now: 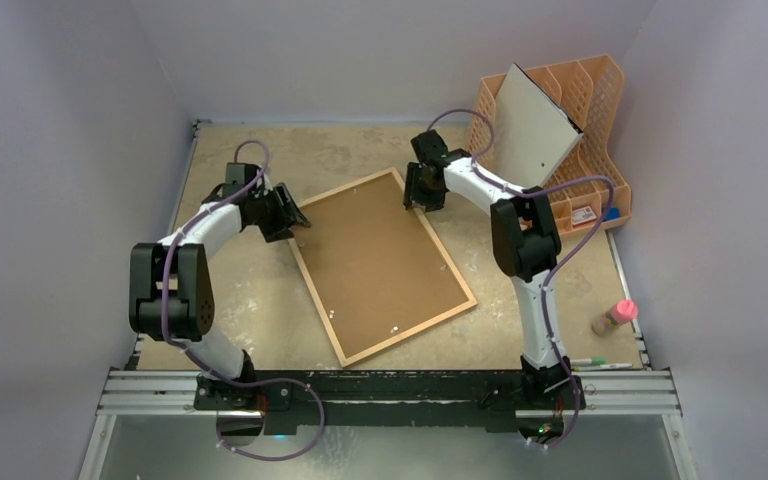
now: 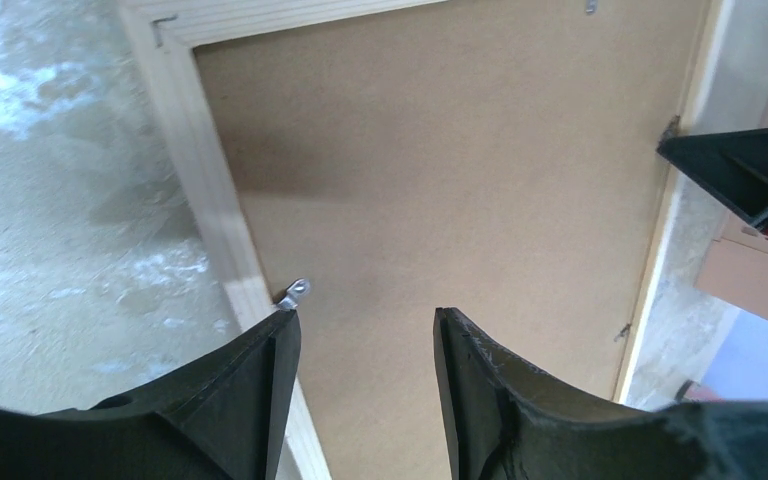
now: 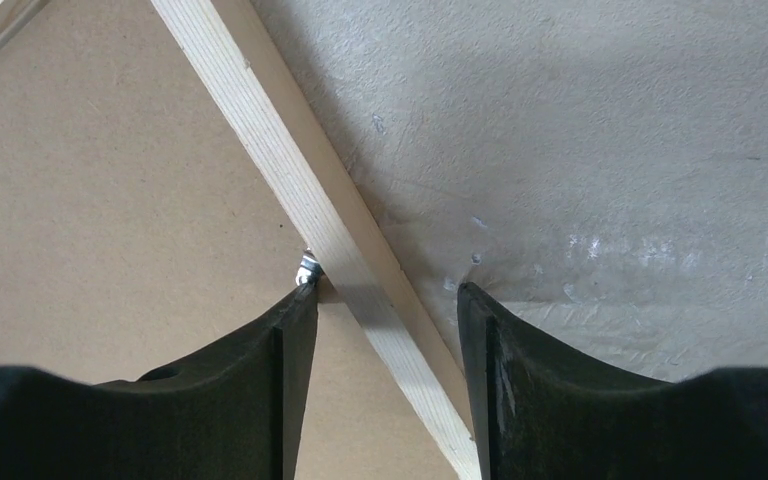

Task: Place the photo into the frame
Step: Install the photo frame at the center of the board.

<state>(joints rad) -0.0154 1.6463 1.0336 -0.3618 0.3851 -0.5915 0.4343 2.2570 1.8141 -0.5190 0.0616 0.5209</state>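
The right gripper (image 3: 385, 290), part open and empty, straddles the far-right rail of the frame (image 1: 316, 285) beside a metal tab (image 3: 306, 268). The left gripper (image 2: 365, 315), likewise open and empty, hovers at the left rail. The frame lies face down between them, backing panel (image 1: 380, 265) in place; the photo is out of sight. The frame is probably light, stiff and glass-fragile, so it is best gripped by the rails.

light: even, fairly bright, overhead | shadows: soft dark patch on backing panel (image 2: 290, 170), upper left of left wrist view | glare: faint sheen on table (image 3: 610, 250), centre right | focus: left gripper (image 2: 365, 315) soft, bottom edge
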